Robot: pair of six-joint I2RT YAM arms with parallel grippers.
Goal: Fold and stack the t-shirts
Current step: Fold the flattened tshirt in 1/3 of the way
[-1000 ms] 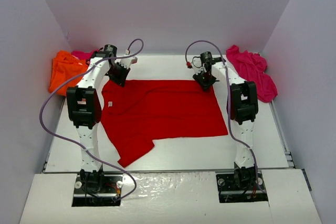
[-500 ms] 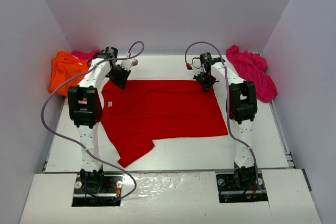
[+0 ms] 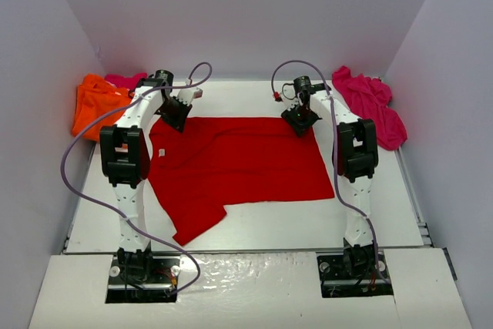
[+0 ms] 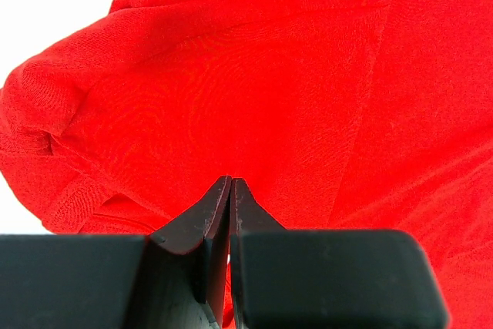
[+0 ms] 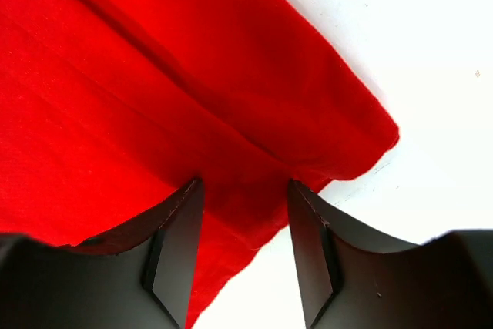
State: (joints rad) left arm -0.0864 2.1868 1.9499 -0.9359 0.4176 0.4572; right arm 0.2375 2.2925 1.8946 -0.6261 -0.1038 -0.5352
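The red t-shirt (image 3: 239, 163) is spread flat in the middle of the counter (image 3: 385, 206), with its long axis running left to right across the top view. A small pale label near its left end suggests the collar is there. One sleeve (image 3: 196, 225) trails toward the lower left of the frame.

An orange t-shirt (image 3: 94, 105) is bunched at the upper left of the counter, with a scrap of magenta cloth (image 3: 123, 80) showing behind it. A magenta t-shirt (image 3: 370, 105) is heaped at the upper right. Neither heap is touched by an arm.

The left tool (image 3: 174, 112) is placed at the upper left corner of the red t-shirt. In the left wrist view its fingers (image 4: 192, 229) are pressed together above rumpled red cloth, and it cannot be told whether a pinch of cloth is caught between them.

The right tool (image 3: 300, 119) is placed at the upper right corner. In the right wrist view its fingers (image 5: 173, 252) are held apart and straddle a doubled edge of the cloth close to the corner, with nothing clamped.

Both tools are set along the upper edge of the shirt, so the whole body of the shirt lies below them in the frame, toward the arm bases. Each corner is nearest the arm on its own side.

A lengthwise fold is judged to be in preparation. The upper edge would be carried down over the lower one, and a firm hold at the right corner is needed first.
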